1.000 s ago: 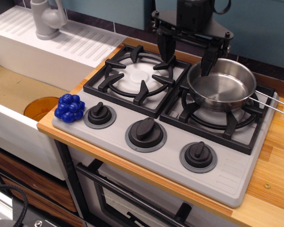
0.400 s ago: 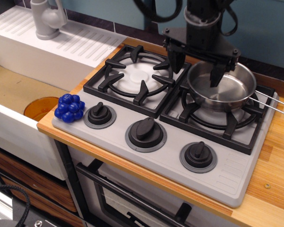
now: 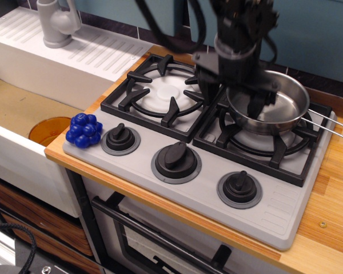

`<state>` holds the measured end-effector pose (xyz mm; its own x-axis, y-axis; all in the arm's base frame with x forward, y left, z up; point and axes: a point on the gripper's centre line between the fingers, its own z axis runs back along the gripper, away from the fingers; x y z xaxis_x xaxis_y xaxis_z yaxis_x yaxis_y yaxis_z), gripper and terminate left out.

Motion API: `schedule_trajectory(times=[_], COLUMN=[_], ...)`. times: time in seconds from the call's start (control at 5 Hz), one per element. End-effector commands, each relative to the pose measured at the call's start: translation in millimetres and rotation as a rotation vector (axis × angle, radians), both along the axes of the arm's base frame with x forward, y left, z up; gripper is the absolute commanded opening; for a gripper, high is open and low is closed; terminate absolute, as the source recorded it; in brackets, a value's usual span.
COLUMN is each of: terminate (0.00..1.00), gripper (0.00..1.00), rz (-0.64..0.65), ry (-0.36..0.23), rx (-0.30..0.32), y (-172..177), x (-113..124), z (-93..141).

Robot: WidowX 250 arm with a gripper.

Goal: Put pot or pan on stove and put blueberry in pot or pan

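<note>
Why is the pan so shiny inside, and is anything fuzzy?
In the one view, observation.image, the pan mirrors light and the dark claw, so it shows bright and dark patches; the arm above the claw looks slightly smeared, while the stove and blueberry are sharp.

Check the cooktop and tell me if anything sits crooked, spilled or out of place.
Nothing is spilled or damaged. The pan sits level on the right burner of the stove. The one stray item is the blueberry, resting on the stove's front-left corner beside a knob, not in the pan.

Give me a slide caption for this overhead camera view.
Open gripper straddles the rim of the pan on the stove; blueberry waits at the stove's corner.
</note>
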<state>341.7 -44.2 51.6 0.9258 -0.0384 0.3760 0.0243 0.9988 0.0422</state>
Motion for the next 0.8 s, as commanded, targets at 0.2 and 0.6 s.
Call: schedule_trajectory(times=[0.2, 0.6], terminate=[0.00, 0.00], gripper=[0.00, 0.00], rz=[-0.016, -0.011], ry=[-0.038, -0.021], rx=[-0.040, -0.050], y=[10.0, 10.0], x=[6.7, 8.8], z=[5.2, 12.0])
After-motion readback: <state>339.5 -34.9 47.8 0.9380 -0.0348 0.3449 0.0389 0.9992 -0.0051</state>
